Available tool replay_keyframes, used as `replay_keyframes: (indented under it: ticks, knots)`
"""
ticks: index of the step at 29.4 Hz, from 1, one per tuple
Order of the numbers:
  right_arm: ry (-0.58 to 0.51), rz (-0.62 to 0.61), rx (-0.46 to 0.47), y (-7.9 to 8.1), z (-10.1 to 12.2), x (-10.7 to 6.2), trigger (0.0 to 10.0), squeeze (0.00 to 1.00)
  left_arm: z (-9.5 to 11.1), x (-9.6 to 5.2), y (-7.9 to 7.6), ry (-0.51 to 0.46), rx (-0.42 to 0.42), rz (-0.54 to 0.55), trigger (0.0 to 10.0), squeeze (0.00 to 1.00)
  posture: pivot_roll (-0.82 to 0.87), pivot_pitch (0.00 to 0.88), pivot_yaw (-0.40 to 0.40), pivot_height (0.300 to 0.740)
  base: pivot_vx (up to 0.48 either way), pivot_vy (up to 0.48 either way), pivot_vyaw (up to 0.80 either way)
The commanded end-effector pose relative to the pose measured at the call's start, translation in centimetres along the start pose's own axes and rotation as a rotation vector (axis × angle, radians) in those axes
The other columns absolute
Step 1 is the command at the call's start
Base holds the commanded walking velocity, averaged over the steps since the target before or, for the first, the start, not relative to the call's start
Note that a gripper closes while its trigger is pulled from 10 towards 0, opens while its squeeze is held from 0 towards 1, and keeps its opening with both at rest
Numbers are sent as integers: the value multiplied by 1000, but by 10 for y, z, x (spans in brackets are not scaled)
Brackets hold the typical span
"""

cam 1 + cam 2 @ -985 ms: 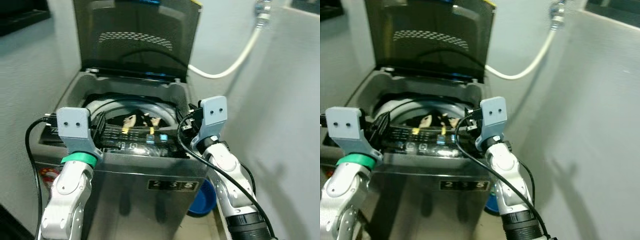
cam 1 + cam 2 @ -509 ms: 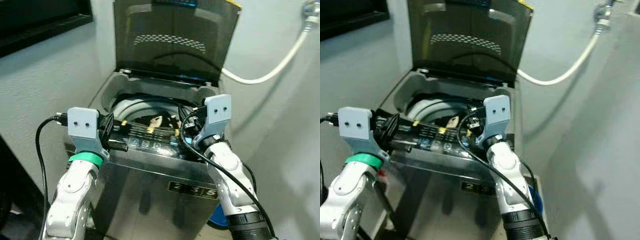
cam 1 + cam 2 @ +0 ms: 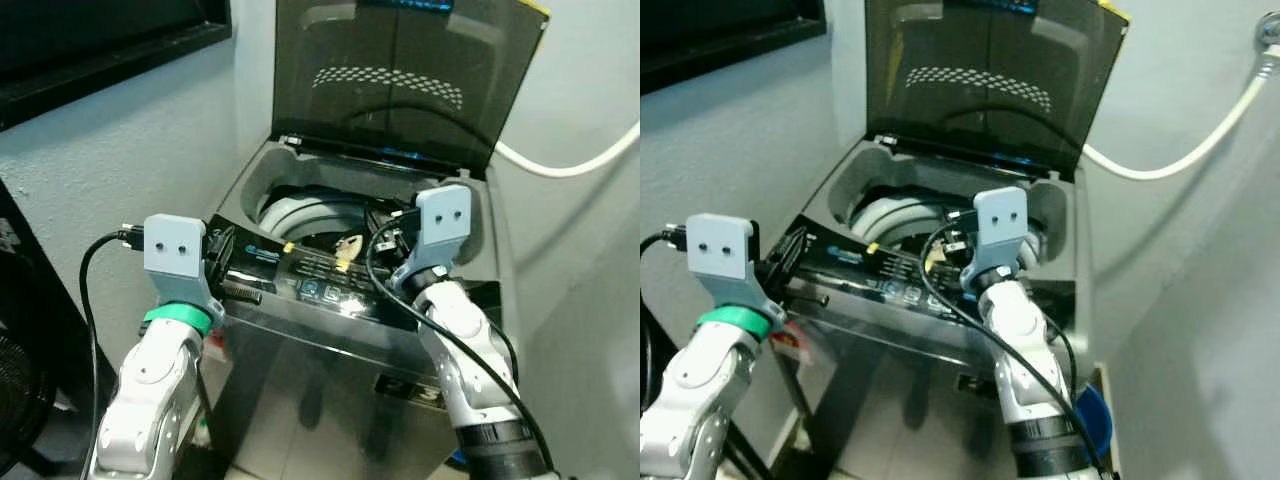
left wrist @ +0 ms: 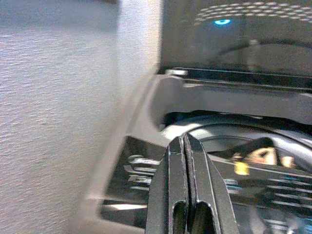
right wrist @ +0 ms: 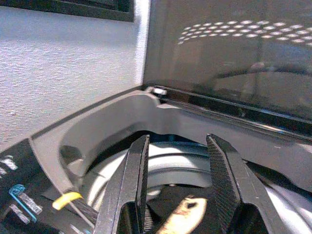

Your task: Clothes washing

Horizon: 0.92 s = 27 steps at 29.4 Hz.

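Observation:
A grey top-loading washing machine (image 3: 330,350) stands before me with its dark lid (image 3: 400,90) raised. Inside the drum (image 3: 295,208) lies dark clothing with cream patches (image 3: 350,245). My left gripper (image 4: 185,139) is shut with nothing in it and hovers over the left end of the black control panel (image 3: 300,285). My right gripper (image 5: 178,141) is open and empty, held above the drum's front edge and pointing in at the clothing (image 5: 185,212).
A white hose (image 3: 570,165) runs along the wall to the right of the lid. A blue basin (image 3: 1092,420) sits on the floor by the washer's right side. The wall is close on the left, with a dark ledge (image 3: 100,50) high up.
The whole picture has shifted, so the camera has moved: the washer now stands further right and the left wall shows more. Both arms have moved sideways over the panel.

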State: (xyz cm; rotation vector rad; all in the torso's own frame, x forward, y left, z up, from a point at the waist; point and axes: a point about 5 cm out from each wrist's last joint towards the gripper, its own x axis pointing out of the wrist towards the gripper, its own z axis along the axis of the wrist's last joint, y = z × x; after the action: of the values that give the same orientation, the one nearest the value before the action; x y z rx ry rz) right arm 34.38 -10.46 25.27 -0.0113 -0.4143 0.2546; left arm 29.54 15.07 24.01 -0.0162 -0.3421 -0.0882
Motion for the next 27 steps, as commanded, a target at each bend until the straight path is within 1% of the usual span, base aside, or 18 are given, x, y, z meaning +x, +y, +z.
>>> replay_keyframes:
  ticks: [1,3,5,6,7,10,16,20,21,27]
  knots:
    - [-4,-19,18,-2,0,0,10000,0,-6,2,2,44,-29,29,10000,0,-9,9,-12,740,0,0,800]
    - [0,-29,21,-3,0,0,10000,0,-7,2,3,62,-38,36,10000,0,-11,12,-11,740,0,0,800]
    - [9,-39,30,-5,-1,0,10000,0,-9,1,5,93,-24,54,10000,0,-11,12,-11,740,0,0,800]
    - [9,-39,30,-5,-1,0,10000,0,-9,1,5,93,-24,54,10000,0,-11,12,-11,740,0,0,800]
    - [13,-38,40,-5,-2,-1,10000,0,-10,1,5,92,-5,45,10000,0,-13,17,-9,740,0,0,800]
    - [23,-36,52,-5,-3,-2,10000,0,-10,0,3,87,5,21,10000,0,-14,19,-9,740,0,0,800]
    - [35,-25,63,-4,-4,-2,10000,0,-12,1,0,94,27,8,10000,0,-18,26,-6,740,0,0,800]
    - [35,-26,63,-4,-4,-2,10000,0,-13,1,0,99,27,8,10000,0,-18,26,-6,740,0,0,800]
    - [35,-31,63,-4,-4,-3,10000,0,-13,0,-1,107,11,-4,10000,0,-21,28,-3,740,0,0,800]
    - [40,-41,61,-6,-4,-3,10000,0,-13,-1,-6,129,-12,-52,10000,0,-29,33,0,740,0,0,800]
